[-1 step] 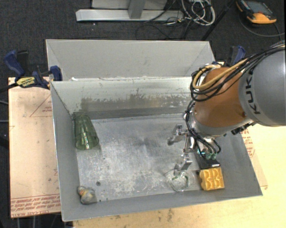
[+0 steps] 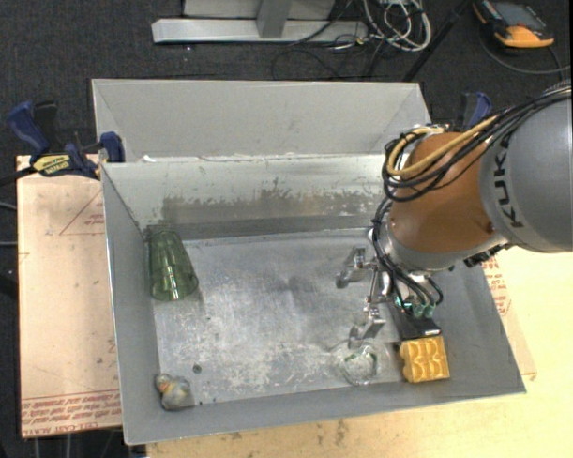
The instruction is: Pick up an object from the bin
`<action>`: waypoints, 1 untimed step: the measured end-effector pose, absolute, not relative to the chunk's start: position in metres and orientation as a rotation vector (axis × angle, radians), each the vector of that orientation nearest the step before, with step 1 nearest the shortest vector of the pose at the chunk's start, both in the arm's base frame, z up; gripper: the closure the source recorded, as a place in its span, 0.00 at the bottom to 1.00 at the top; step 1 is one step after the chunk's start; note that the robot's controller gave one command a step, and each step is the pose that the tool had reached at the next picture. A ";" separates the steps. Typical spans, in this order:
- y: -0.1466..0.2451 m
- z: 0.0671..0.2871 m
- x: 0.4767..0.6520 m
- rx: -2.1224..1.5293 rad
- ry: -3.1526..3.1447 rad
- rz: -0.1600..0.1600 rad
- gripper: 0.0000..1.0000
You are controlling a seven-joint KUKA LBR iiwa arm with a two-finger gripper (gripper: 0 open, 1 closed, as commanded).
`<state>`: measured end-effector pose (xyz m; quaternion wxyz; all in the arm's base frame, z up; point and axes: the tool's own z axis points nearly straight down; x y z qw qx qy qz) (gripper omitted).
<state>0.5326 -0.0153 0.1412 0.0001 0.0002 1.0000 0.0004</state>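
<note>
The arm (image 2: 515, 182) reaches in from the right, orange-covered wrist (image 2: 436, 204) angled down, fingers (image 2: 367, 326) spread apart.

Probably lab: metal bin (image 2: 264, 121), floor cables (image 2: 396, 18)

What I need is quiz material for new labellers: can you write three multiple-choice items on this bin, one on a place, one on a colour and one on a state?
1. Where in the bin does the see-through cup lie?
A. by the left wall
B. in the middle of the floor
C. in the near right corner

2. What colour is the ridged block by the right wall?
A. red
B. yellow
C. blue

3. How does the gripper stand?
A. shut on the ridged block
B. open, with nothing between its fingers
C. shut on the cup

Key:
1 A, as the cup lies on its side against the left wall.
2 B, as the block is plainly yellow.
3 B, as the fingers are spread over bare floor, just above a small clear thing.
</note>
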 end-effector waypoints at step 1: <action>-0.043 0.078 0.517 -0.549 3.102 0.008 1.00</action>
